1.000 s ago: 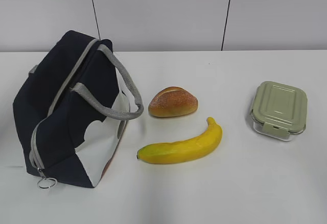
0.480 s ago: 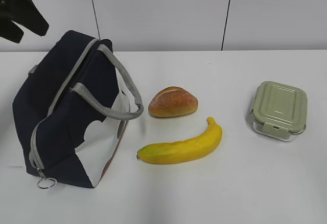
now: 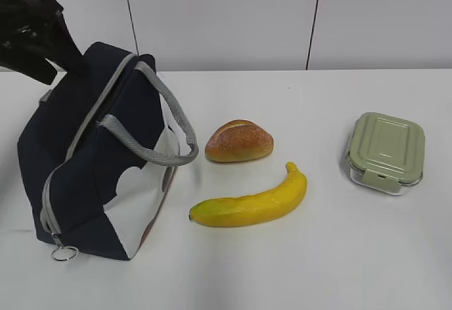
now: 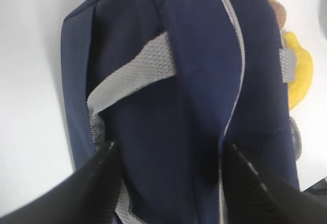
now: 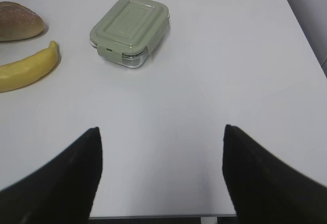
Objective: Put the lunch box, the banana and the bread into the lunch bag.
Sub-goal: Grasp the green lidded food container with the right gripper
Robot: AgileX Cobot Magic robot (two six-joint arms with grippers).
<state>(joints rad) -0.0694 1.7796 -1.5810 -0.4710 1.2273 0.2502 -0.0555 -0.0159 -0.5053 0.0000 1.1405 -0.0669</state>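
Note:
The navy lunch bag (image 3: 92, 155) stands at the left of the table with its grey zipper shut and the ring pull (image 3: 63, 253) at its near lower corner. The bread (image 3: 239, 141), the banana (image 3: 251, 203) and the green-lidded lunch box (image 3: 385, 151) lie on the table to its right. My left gripper (image 3: 39, 45) hovers above the bag's far top corner. In the left wrist view it (image 4: 169, 147) is open, its jaws wide apart over the bag's top (image 4: 194, 81). My right gripper (image 5: 161, 129) is open and empty over bare table, well short of the lunch box (image 5: 130, 30).
The bag's grey handles (image 3: 169, 123) droop toward the bread. The right wrist view also shows the banana (image 5: 28, 68), the bread (image 5: 18, 21) and the table's near edge (image 5: 153, 216). A white wall stands behind the table.
My left arm has come into the exterior view at the top left and moved down and right toward the bag's top. The objects have not moved.

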